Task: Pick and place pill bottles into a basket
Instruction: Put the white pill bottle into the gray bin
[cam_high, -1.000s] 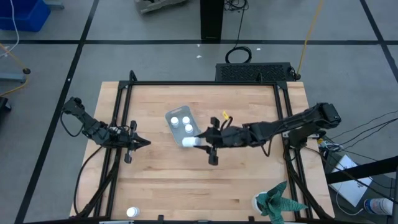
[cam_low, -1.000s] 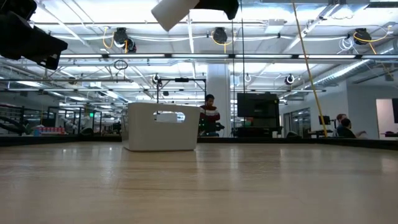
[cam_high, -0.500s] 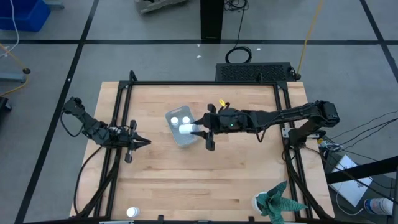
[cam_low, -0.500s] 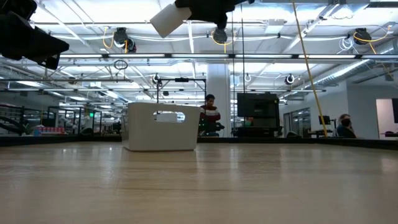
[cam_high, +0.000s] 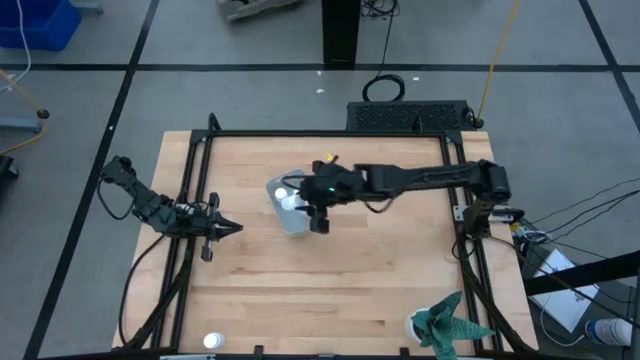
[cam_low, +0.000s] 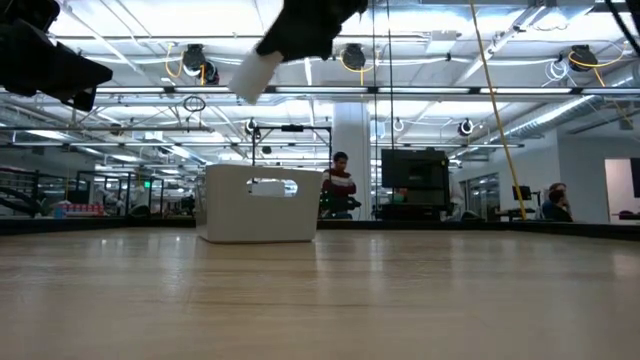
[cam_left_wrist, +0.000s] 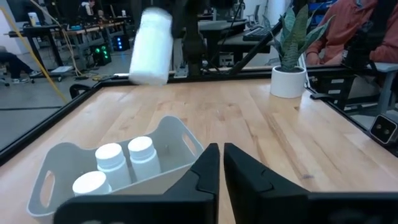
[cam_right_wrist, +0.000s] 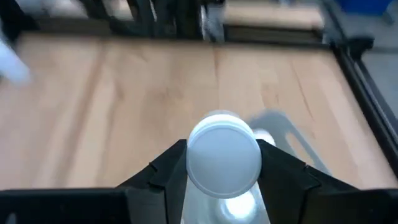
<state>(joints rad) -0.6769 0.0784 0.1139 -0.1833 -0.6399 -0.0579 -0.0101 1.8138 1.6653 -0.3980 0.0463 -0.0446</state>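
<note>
The pale basket (cam_high: 294, 222) stands on the wooden table left of centre; it also shows in the low view (cam_low: 250, 215). In the left wrist view it (cam_left_wrist: 177, 134) holds three white pill bottles (cam_left_wrist: 142, 151) standing upright. My right gripper (cam_high: 308, 203) is shut on another pill bottle (cam_low: 255, 73) above the basket. One more pill bottle (cam_high: 212, 341) stands at the table's near left edge. My left gripper (cam_high: 232, 229) is shut and empty, left of the basket and near the table's left edge. My right gripper pinches the pill bottle between its two fingers (cam_right_wrist: 166, 171) at the cap end (cam_right_wrist: 224, 154), the cap facing back toward the wrist. The fingers slant down from the table's right side. The bottle hangs tilted below them (cam_left_wrist: 151, 50), clear of the basket.
A potted plant (cam_high: 445, 325) stands at the table's near right corner. A black frame (cam_high: 325, 135) runs along the table's edges. Bare wood lies right of the basket and toward the near edge. People sit in the room beyond the table (cam_low: 338, 185).
My right gripper has carried the pill bottle toward the table's far left, from beside the basket's near right corner to above the basket. The bottle has come lower and stays tilted in the hold.
</note>
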